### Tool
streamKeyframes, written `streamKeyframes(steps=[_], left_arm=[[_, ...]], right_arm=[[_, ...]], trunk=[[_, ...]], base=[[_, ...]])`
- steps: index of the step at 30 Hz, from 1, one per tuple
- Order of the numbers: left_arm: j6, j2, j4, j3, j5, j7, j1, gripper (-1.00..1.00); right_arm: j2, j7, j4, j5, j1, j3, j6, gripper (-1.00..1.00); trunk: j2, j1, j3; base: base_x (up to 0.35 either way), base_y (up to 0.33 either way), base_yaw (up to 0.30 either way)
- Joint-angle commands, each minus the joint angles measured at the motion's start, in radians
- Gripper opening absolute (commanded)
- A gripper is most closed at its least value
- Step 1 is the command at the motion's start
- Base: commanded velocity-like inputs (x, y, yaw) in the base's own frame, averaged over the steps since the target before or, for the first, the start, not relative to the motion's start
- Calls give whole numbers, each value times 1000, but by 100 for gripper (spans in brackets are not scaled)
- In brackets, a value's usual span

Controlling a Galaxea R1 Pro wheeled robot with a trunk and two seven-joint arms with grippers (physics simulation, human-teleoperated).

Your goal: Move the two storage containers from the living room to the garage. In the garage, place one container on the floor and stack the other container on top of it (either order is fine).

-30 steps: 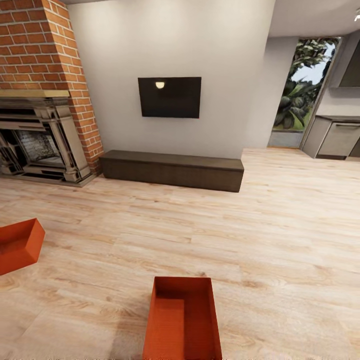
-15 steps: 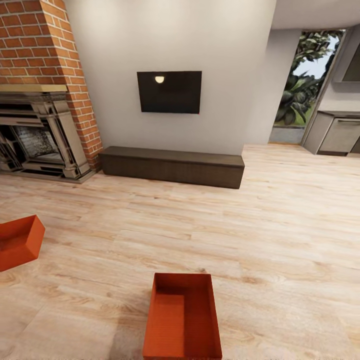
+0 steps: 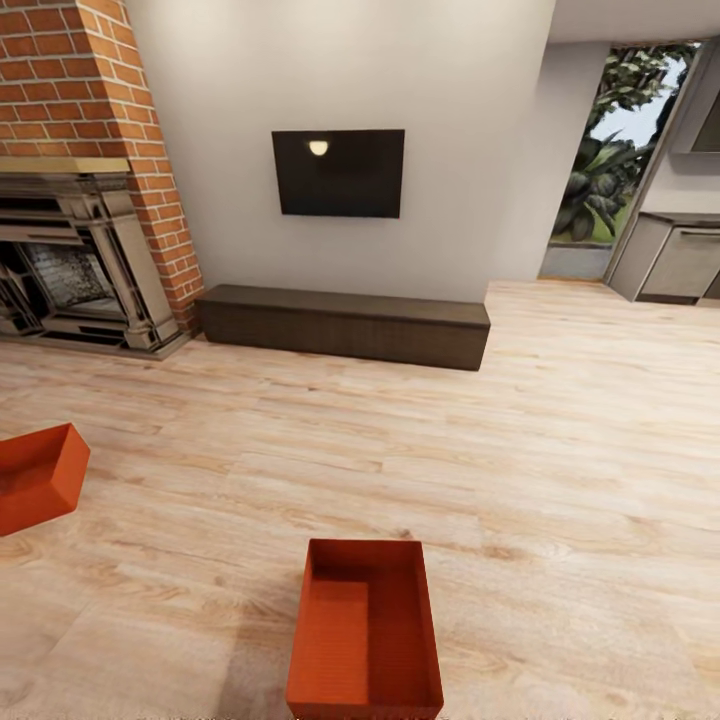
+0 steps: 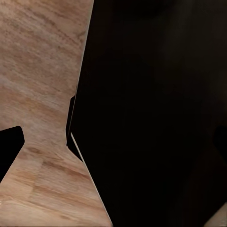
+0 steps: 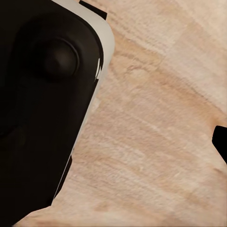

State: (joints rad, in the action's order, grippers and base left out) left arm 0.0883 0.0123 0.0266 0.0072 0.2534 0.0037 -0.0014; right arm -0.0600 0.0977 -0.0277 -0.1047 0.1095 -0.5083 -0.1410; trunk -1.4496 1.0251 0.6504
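Two orange-red open-top storage containers rest on the living room's light wood plank floor. One container [image 3: 365, 628] lies directly in front of me, low in the head view, and it is empty. The other container [image 3: 35, 476] lies at the left edge, partly cut off by the frame. The left wrist view looks at plank floor beside a large black part of the robot, with one dark fingertip [image 4: 8, 149] at the picture's edge. The right wrist view is similar, with one dark fingertip [image 5: 221, 144] at its edge. Nothing is held in either view.
A long low dark bench [image 3: 343, 325] stands against the far wall under a black TV [image 3: 338, 172]. A brick fireplace [image 3: 75, 250] is at the back left. A glass door [image 3: 605, 160] and grey cabinets [image 3: 675, 262] are at the back right.
The whole head view has shifted: the TV and bench sit higher and the near container shows more fully, so the camera moved. The containers have not moved on the floor.
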Motion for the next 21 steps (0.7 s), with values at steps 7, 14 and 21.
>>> streamKeyframes(steps=[7,14,21], left_arm=[[2,0,0,0,3,0,0,100],[2,0,0,0,3,0,0,100],[2,0,0,1,4,1,0,100]], right_arm=[[0,0,-3,-10,1,-9,-7,100],[0,0,-3,-10,1,-9,-6,100],[0,0,-3,-10,1,-9,-8,100]], trunk=[[0,0,12],[0,0,23],[0,0,35]], base=[[0,0,0],[0,0,0],[0,0,0]])
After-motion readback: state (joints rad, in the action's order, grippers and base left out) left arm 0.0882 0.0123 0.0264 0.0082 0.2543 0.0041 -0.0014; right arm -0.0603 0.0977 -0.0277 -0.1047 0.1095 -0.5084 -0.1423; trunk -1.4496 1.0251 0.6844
